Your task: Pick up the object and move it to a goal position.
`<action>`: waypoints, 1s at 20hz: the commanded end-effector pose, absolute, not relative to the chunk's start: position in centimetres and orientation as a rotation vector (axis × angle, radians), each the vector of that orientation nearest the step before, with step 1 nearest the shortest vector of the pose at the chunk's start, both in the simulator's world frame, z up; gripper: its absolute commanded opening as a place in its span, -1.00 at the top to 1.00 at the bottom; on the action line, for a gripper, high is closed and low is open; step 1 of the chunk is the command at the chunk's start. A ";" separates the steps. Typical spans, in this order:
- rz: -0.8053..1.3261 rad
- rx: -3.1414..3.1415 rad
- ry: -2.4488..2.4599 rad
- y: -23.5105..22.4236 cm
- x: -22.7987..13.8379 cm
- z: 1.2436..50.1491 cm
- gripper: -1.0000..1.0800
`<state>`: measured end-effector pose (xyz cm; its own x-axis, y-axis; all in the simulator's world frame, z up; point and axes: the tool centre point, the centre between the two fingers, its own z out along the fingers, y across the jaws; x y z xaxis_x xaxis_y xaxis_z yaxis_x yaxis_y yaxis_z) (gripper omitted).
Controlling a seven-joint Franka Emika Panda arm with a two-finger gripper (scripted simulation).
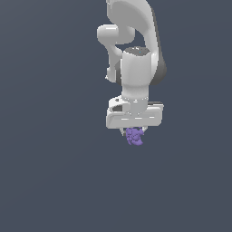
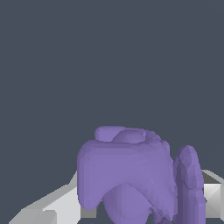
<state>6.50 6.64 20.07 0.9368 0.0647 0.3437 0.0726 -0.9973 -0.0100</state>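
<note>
In the exterior view, my white arm hangs straight down at centre frame against a uniform dark grey background. At its lower end sits the wide white block of my jaws, and the purple object protrudes directly beneath it, about on the block's centre line. The object is narrower than the block above it.

In the wrist view, 1 purple object fills the near field. It is matte and lumpy, with a broad arched lobe and 1 separate finger-like lobe beside it. 2 white fingertips flank it, 1 on each side, both touching its surface.

My jaws are closed onto the object, which keeps them only partly apart. I cannot tell whether the object touches any bench; none is distinguishable.
</note>
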 end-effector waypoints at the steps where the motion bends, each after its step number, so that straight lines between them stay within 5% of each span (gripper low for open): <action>1: -0.707 -3.027 -0.132 8.0 8.3 25.6 1.00; 10: -1.183 -2.850 -0.199 11.7 9.8 42.9 1.00; 20: -1.376 -2.753 -0.226 13.2 8.6 50.2 1.00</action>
<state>8.72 13.11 49.67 0.6006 0.1054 0.7926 0.1543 -0.9879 0.0145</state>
